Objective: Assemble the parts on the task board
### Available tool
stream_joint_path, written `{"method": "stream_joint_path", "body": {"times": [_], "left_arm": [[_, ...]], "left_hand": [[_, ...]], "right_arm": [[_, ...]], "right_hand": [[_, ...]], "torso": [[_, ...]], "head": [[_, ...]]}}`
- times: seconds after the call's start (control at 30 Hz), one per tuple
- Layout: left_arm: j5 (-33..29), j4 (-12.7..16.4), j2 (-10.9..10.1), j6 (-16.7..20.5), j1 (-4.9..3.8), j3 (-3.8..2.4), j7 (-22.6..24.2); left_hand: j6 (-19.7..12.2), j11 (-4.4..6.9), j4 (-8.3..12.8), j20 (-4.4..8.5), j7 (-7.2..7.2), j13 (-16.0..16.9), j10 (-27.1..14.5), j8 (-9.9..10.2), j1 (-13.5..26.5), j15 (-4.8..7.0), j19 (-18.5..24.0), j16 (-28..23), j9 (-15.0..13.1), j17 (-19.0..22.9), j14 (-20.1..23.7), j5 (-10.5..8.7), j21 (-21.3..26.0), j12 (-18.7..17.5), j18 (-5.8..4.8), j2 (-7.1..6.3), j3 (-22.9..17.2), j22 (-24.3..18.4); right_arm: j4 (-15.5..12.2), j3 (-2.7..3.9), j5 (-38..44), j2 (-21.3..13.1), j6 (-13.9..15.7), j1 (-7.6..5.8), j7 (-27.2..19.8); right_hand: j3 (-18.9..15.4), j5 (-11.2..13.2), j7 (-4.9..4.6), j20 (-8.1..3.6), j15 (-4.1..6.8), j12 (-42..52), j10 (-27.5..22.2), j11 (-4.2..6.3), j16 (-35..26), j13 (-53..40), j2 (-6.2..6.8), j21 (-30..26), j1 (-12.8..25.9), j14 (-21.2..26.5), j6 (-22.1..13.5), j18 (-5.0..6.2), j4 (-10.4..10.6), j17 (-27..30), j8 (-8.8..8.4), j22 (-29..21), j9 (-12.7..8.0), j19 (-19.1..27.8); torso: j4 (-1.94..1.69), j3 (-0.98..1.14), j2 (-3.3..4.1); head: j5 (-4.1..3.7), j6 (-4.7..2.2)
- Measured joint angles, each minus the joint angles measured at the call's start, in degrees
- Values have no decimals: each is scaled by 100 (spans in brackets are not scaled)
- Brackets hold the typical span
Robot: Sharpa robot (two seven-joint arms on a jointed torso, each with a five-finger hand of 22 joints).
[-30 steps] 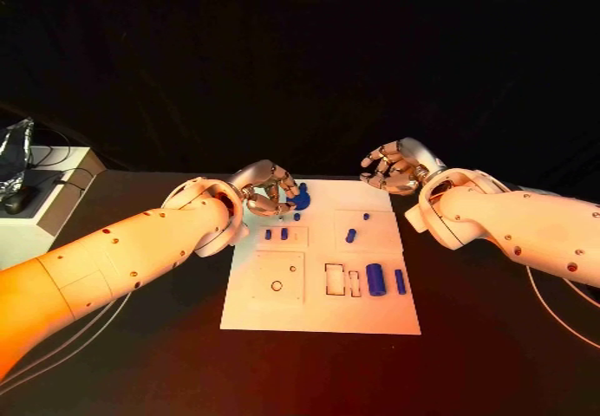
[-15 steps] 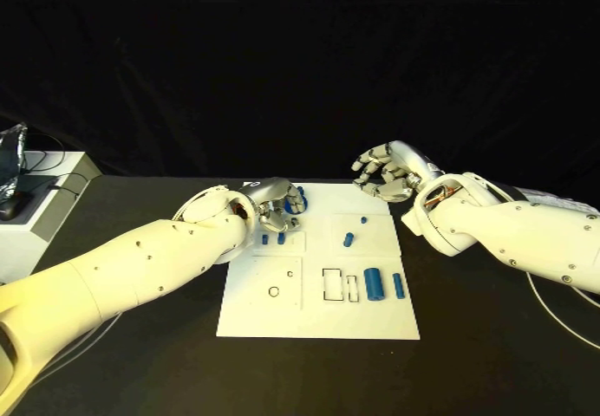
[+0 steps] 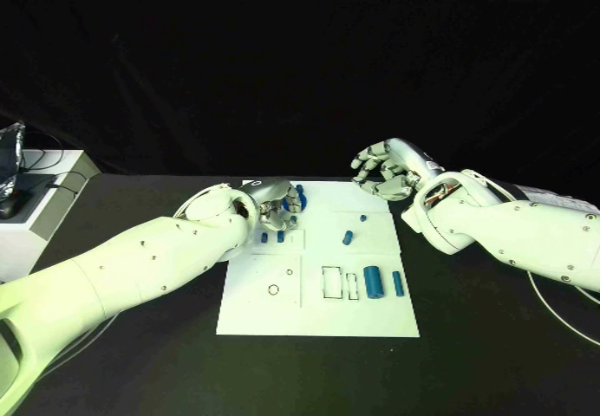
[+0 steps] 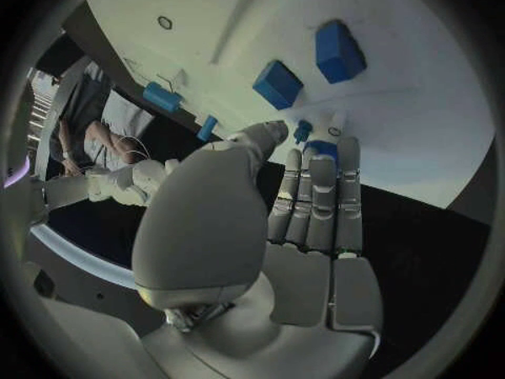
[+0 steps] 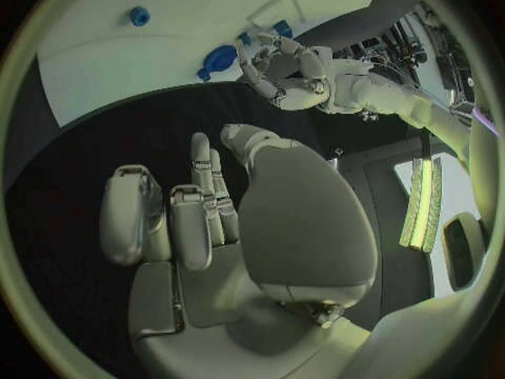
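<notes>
The white task board (image 3: 319, 312) lies in the middle of the black table. My left hand (image 3: 277, 206) hovers at the board's far left corner, its straight fingers (image 4: 316, 194) reaching a round blue part (image 4: 321, 150) that rests on the board (image 4: 421, 118); it grips nothing. Two blue blocks (image 3: 271, 236) stand just nearer than the hand. My right hand (image 3: 388, 172) hangs beyond the far right corner with fingers apart and nothing in it. In the right wrist view the left hand (image 5: 284, 72) sits beside the round blue part (image 5: 219, 59).
On the board's right half lie a small peg (image 3: 364, 218), a short blue piece (image 3: 348, 237), a thick cylinder (image 3: 373, 279) and a thin one (image 3: 398, 283), next to rectangular slots (image 3: 333, 282). A white box (image 3: 37, 208) stands at the table's left edge.
My left hand has turned down over the round blue part at the far left corner. My right hand has turned a little.
</notes>
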State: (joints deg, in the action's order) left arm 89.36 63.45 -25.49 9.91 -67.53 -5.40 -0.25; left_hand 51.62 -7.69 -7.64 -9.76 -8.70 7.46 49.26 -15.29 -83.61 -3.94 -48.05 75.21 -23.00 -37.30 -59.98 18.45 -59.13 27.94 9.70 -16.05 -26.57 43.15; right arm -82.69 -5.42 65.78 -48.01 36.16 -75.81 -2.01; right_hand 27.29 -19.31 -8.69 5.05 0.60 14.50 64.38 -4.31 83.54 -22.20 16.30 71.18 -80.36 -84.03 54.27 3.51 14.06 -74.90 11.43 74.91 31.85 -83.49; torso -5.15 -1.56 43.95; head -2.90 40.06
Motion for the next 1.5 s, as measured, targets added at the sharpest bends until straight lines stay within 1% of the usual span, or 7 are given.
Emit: {"method": "stream_joint_path", "body": {"times": [0.23, 0.93, 1.1, 1.23, 1.3, 1.33, 1.5], "left_arm": [[62, -7, 8, -117, 0, 1, -90], [107, -133, 115, -238, -1, -1, -169], [108, -147, 120, -241, -5, -4, -169], [109, -147, 117, -258, -5, -4, -178], [110, -145, 114, -272, -5, -4, -186], [110, -142, 113, -279, -5, -4, -191], [111, -138, 113, -309, -8, -6, -209]], "left_hand": [[195, 83, 53, 44, -10, -21, 309, 66, -13, 73, -58, 367, 90, -393, -341, 0, -190, 40, 0, 61, -198, 130], [228, 125, 95, 65, -3, -28, 391, 135, 14, 104, -78, 509, 153, -558, -470, 0, -279, 40, 0, 88, -303, 204], [321, 157, 153, 128, -12, -36, 548, 135, -16, 145, -247, 640, 164, -762, -682, 0, -480, 40, 1, 121, -393, 425], [436, 209, 212, 157, 3, -34, 720, 135, -33, 182, -441, 751, 164, -998, -877, -1, -661, 67, 1, 199, -452, 644], [471, 239, 254, 189, 20, -30, 776, 135, -55, 215, -490, 769, 167, -1063, -930, -43, -729, 67, 2, 220, -494, 724], [474, 226, 277, 206, 17, -27, 804, 135, -74, 211, -511, 791, 172, -1101, -949, -46, -769, 67, 2, 239, -517, 769], [570, 285, 364, 217, 31, -19, 925, 135, -97, 247, -630, 839, 176, -1220, -1067, -112, -910, 66, 2, 287, -571, 939]], "right_arm": [[-10, 0, 45, -5, 27, 0, 0], [-52, 1, 76, -1, 66, -1, 3], [-56, 1, 78, -4, 71, -1, 3], [-56, 0, 80, -2, 73, 0, 3], [-55, 0, 80, -1, 74, 0, 3], [-55, 0, 80, 0, 74, 0, 3], [-53, 0, 81, 0, 76, 0, 3]], "right_hand": [[0, 0, -1, 0, 0, -22, 19, -19, 0, 14, 0, 0, 0, 0, 1, 0, 0, 0, 0, 0, 0, 0], [0, 0, -1, 0, 0, -22, 20, -20, 0, 43, -23, 0, 23, 0, 1, 0, 0, 0, 1, 4, 5, 0], [0, 0, -1, 0, 0, -52, 42, 0, 0, 55, -23, 0, 23, 0, 0, 0, 0, 0, 1, 4, 5, 0], [-1, 1, -1, 0, 1, -52, 50, -8, 0, 56, -23, 0, 23, 0, 0, 0, 0, 0, 1, 3, 5, 0], [-1, 1, -1, 0, 1, -52, 50, -8, 0, 56, -23, 0, 23, 0, 0, 0, 0, 0, 1, 3, 5, 0], [-1, 1, -1, -1, 1, -51, 50, -8, 0, 64, -23, 0, 23, 0, 0, 0, 0, 0, 1, 3, 5, 0], [-1, 1, -1, -1, 1, -51, 50, -9, 0, 66, -23, 0, 23, 0, -1, 0, 1, 0, 1, 3, 5, 0]], "torso": [[-1, -2, -5], [5, -4, 0], [3, -3, 1], [-1, -3, -2], [-1, -3, -3], [-1, -3, -4], [-1, -1, -8]], "head": [[12, 19], [28, 38], [16, 51], [16, 66], [16, 71], [16, 74], [15, 85]]}}
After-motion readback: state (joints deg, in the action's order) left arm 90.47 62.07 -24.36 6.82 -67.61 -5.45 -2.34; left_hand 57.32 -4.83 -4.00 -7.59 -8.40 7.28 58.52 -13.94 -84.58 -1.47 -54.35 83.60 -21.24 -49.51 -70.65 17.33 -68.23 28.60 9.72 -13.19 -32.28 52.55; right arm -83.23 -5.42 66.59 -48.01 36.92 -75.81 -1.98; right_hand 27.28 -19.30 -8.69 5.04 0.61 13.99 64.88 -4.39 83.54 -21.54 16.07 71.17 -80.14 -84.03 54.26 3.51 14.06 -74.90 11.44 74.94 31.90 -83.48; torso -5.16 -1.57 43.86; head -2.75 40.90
